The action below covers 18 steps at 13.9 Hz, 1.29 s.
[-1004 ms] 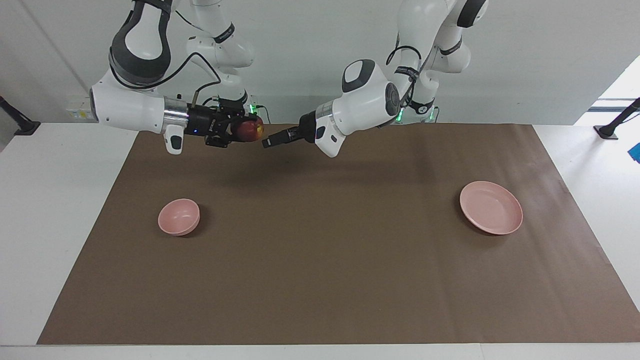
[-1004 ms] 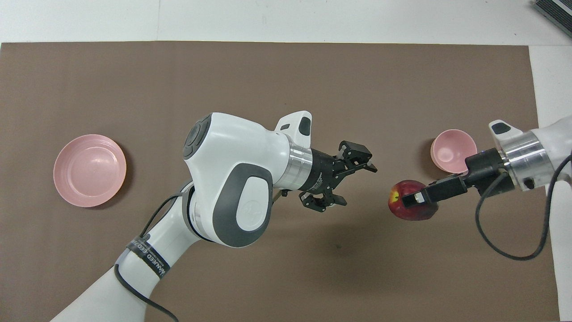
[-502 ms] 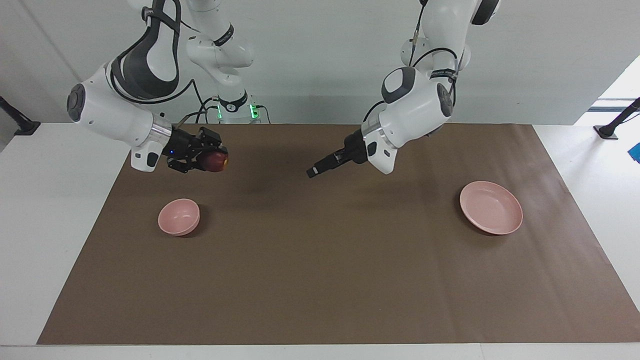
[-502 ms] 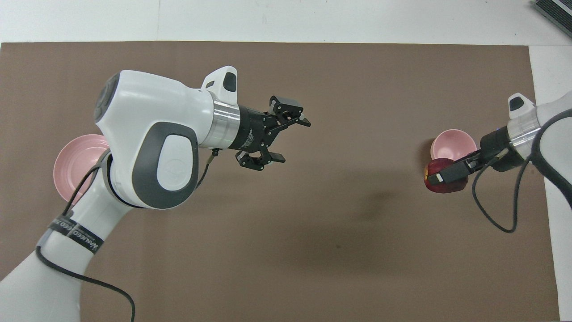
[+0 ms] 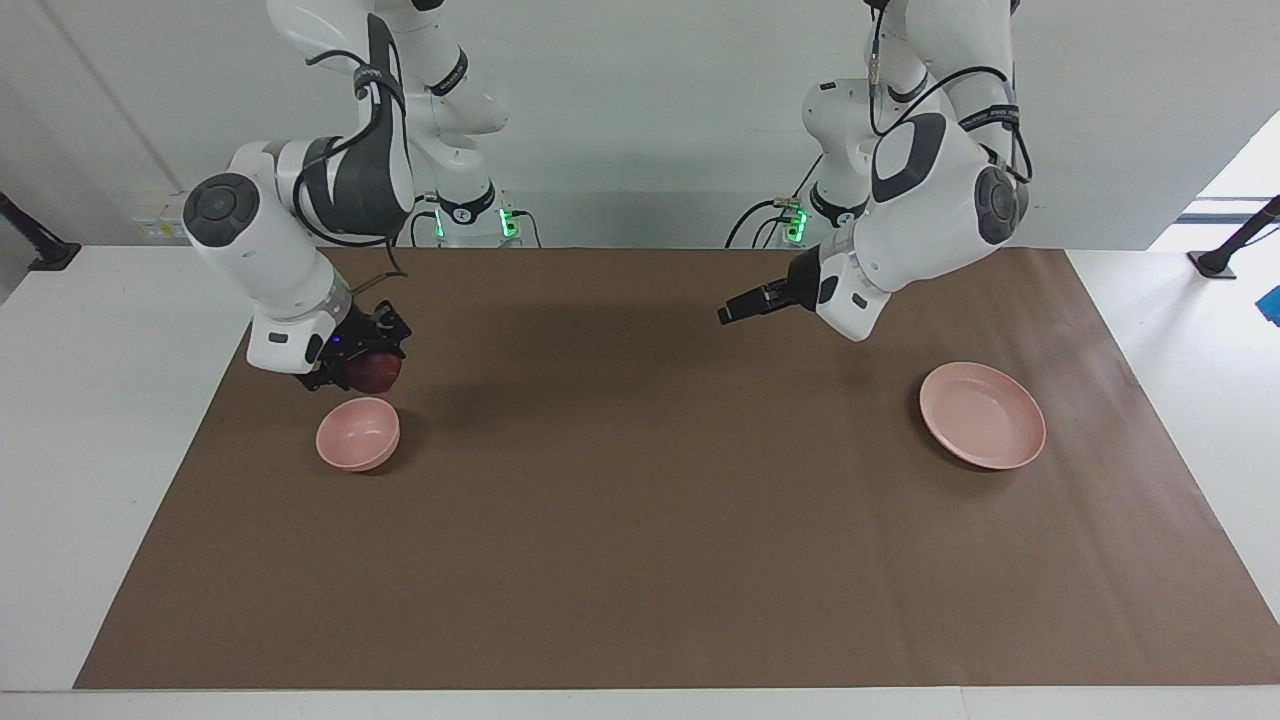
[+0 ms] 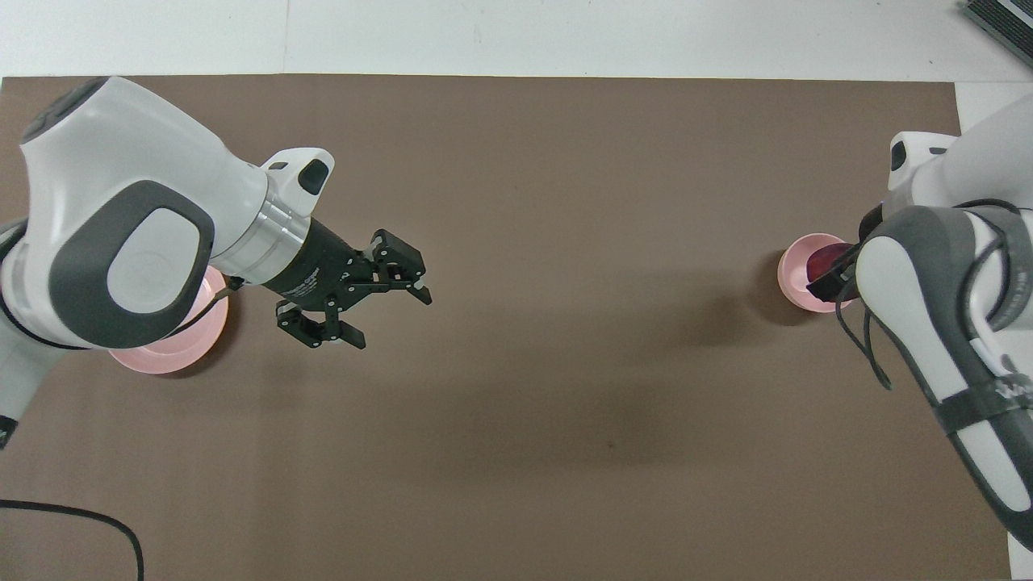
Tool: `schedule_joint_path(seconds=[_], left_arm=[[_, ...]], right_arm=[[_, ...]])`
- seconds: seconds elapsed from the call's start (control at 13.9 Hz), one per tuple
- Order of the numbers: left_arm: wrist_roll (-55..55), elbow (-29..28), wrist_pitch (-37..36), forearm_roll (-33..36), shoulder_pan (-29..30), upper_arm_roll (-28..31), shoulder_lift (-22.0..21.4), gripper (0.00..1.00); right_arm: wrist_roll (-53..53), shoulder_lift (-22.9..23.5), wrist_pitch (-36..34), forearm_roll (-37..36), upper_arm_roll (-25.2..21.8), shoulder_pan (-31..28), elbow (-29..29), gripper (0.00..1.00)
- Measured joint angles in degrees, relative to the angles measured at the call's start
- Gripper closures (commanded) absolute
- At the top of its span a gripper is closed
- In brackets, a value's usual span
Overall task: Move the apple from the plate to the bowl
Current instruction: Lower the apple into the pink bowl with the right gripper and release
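Note:
The dark red apple point(image 5: 382, 374) hangs in the air just above the small pink bowl point(image 5: 356, 446), toward the right arm's end of the table. My right gripper point(image 5: 366, 368) is shut on the apple, pointing down. In the overhead view the apple point(image 6: 824, 259) shows over the bowl point(image 6: 794, 283), and the right arm hides most of that gripper. The pink plate point(image 5: 982, 415) lies bare toward the left arm's end. My left gripper point(image 5: 730, 314) hovers open and holds nothing over the mat, between plate and table middle; its spread fingers point(image 6: 345, 340) show from above.
A brown mat point(image 5: 640, 520) covers the table, with white table edge around it. In the overhead view the left arm's elbow covers part of the plate point(image 6: 165, 360). Nothing else lies on the mat.
The right gripper has carried the apple down and toward the right arm's end, to just over the bowl. The left arm has pulled back toward the plate, gripper still open.

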Motion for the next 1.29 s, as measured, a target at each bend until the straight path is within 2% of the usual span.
schedule_joint_path(seconds=[0.22, 0.43, 0.65, 1.0, 1.29], left_arm=[[0.56, -0.26, -2.90, 5.55, 1.44, -0.01, -1.05, 0.00], [0.56, -0.26, -3.82, 6.26, 3.11, 0.02, -1.07, 0.00], [0.57, 0.36, -4.00, 6.36, 4.74, 0.06, -1.34, 0.00], [0.72, 1.09, -2.76, 7.28, 10.56, 0.21, -1.66, 0.00], [6.30, 3.56, -2.28, 16.98, 14.01, 0.24, -1.93, 0.00]], right_arm=[[-0.54, 2.54, 5.56, -6.92, 0.01, 1.44, 0.42, 1.00], [-0.68, 4.20, 9.32, -10.92, 0.04, 2.38, 0.33, 1.00], [-2.13, 6.37, 12.56, -12.55, -0.15, 2.01, -0.70, 1.00], [-2.76, 6.76, 14.59, -13.22, -0.28, 1.53, -3.35, 1.00], [-2.76, 6.81, 15.45, -13.26, -0.30, 1.28, -4.69, 1.00]])
